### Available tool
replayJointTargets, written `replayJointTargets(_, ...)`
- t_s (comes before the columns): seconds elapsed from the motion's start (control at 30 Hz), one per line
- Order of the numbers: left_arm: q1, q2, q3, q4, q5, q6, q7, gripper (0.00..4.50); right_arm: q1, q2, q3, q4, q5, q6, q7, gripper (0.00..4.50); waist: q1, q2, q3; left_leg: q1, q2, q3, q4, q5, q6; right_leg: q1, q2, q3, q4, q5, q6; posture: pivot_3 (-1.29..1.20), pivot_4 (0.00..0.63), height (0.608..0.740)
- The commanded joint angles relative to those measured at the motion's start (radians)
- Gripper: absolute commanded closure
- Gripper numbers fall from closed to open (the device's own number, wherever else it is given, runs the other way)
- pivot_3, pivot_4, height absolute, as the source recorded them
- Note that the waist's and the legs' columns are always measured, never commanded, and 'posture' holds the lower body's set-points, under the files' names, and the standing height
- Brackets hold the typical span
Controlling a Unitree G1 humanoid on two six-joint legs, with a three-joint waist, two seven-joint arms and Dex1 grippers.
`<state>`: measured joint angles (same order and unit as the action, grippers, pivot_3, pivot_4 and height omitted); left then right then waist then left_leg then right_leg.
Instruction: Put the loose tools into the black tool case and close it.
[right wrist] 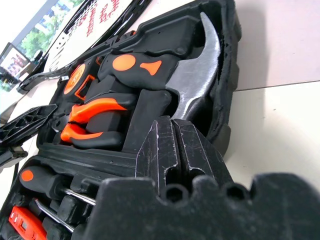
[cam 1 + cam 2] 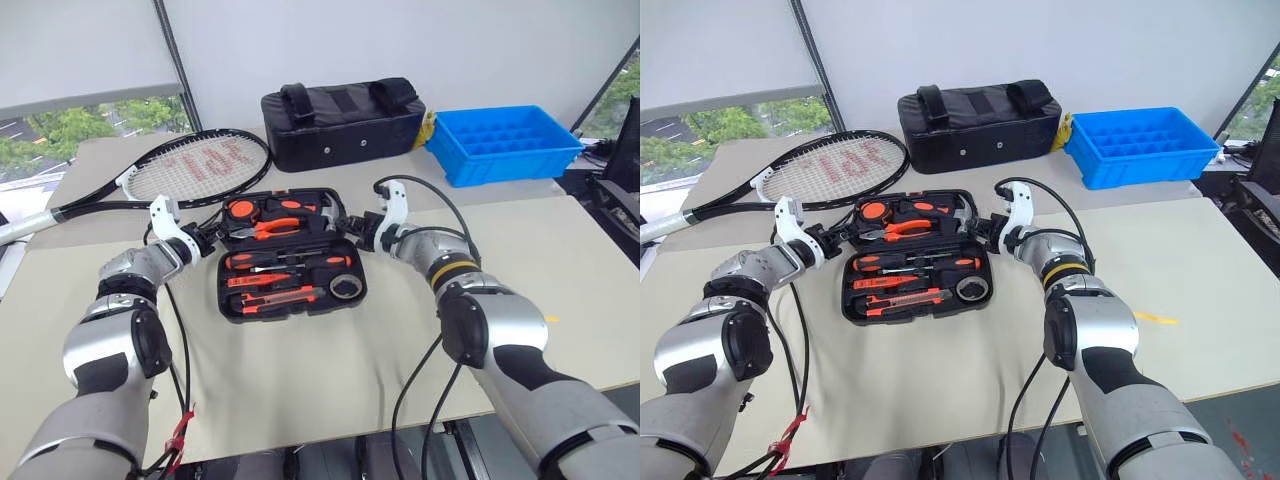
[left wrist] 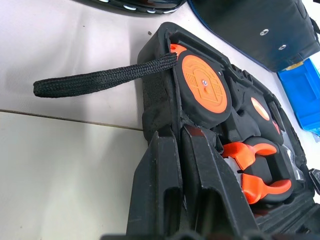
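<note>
**Both hands clenched at the far corners of the open tool case**

The tabletop (image 2: pixel 330 380), covered in pale beige board, carries everything. Landmark: the black tool case (image 2: pixel 290 255), lying open and flat near the middle of it.

Beyond the case and to its left lies a tennis racket (image 2: pixel 195 167), its head near the case's far left corner. Straight beyond the case sits a black fabric bag (image 2: pixel 340 125) with handles, and beyond it to the right a blue plastic tray (image 2: pixel 505 143).

The left hand (image 2: pixel 205 240) sits at the case's far left corner, fingers (image 3: pixel 172 200) closed on the rim of the case. The right hand (image 2: pixel 360 232) sits at the far right corner, fingers (image 1: pixel 170 155) clenched empty, beside the hammer head (image 1: pixel 200 75).

Inside the case's near half lie the screwdrivers (image 2: pixel 280 262), the utility knife (image 2: pixel 285 298) nearest the front edge, and the tape roll (image 2: pixel 346 286) in the right corner. The far half holds orange-handled pliers (image 2: pixel 270 227) and a round orange tape measure (image 3: pixel 204 82).
</note>
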<state>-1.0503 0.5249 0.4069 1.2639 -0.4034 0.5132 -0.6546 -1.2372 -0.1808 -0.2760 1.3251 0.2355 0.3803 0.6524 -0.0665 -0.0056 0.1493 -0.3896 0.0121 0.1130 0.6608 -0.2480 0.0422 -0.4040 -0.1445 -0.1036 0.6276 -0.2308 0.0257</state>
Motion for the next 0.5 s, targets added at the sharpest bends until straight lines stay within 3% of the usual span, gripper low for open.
replayJointTargets(0.03,0.028,-0.005,-0.027,-0.019,0.027,0.032,-0.052,4.48,0.012,-0.002,0.015,-0.019,-0.019,0.031,0.012,4.50,0.000,0.000,0.000,0.000,0.000,0.000,0.000,0.000,0.000,0.000,0.000,0.000,0.000,0.000,0.000,0.00,0.150,0.740)
replayJointTargets(0.5,0.135,0.015,-0.054,-0.166,0.011,0.202,-0.188,4.48,0.064,-0.033,0.076,-0.141,-0.025,0.214,0.172,4.50,-0.002,0.000,0.000,0.001,0.000,0.000,0.000,0.000,0.000,0.001,0.000,0.000,0.000,0.000,0.000,0.00,0.150,0.740)
